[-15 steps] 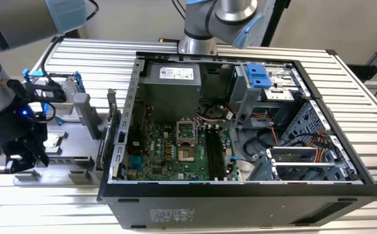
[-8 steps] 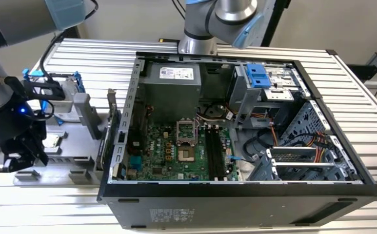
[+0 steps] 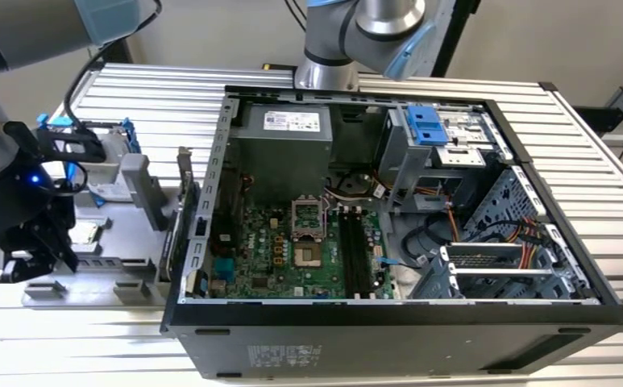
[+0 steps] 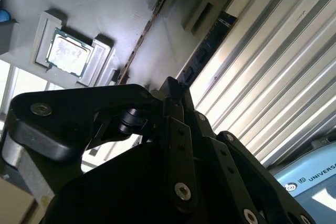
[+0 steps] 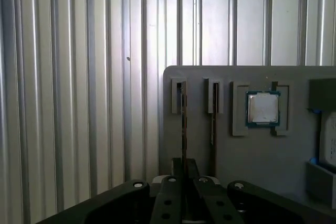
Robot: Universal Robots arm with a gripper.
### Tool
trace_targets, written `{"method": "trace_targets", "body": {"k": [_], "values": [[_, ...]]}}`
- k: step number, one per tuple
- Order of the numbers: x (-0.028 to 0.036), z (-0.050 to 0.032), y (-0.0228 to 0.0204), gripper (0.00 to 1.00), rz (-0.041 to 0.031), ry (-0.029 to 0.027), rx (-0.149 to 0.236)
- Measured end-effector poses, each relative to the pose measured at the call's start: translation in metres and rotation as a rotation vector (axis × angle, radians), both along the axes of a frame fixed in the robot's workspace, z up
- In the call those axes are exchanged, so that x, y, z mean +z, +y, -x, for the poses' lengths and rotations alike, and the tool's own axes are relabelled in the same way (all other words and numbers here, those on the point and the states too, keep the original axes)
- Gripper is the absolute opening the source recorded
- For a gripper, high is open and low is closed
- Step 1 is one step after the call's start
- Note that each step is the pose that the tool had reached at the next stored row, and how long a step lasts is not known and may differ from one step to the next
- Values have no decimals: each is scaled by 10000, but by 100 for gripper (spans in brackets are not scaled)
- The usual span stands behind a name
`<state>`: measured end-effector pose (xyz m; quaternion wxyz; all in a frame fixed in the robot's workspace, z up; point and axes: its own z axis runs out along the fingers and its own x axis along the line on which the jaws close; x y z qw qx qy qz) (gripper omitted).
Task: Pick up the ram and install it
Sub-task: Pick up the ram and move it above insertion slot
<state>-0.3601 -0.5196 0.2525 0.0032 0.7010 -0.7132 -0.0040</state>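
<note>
glare streaks the ribbed table (image 4: pixel 273 77) in the second wrist view; the first wrist view is well lit.

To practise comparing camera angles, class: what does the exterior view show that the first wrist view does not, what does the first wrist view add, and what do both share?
Exterior view: the open computer case, its green motherboard and the black memory slots on it. First wrist view: the ram, held on edge above the gray holder, in line with the tool. Both views: the tool at the gray holder, and the ribbed metal table beneath.
</note>
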Motion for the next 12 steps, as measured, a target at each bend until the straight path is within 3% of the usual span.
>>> {"method": "trace_targets", "body": {"k": [12], "values": [[62,0,0,0,-1,-1,-1]]}}
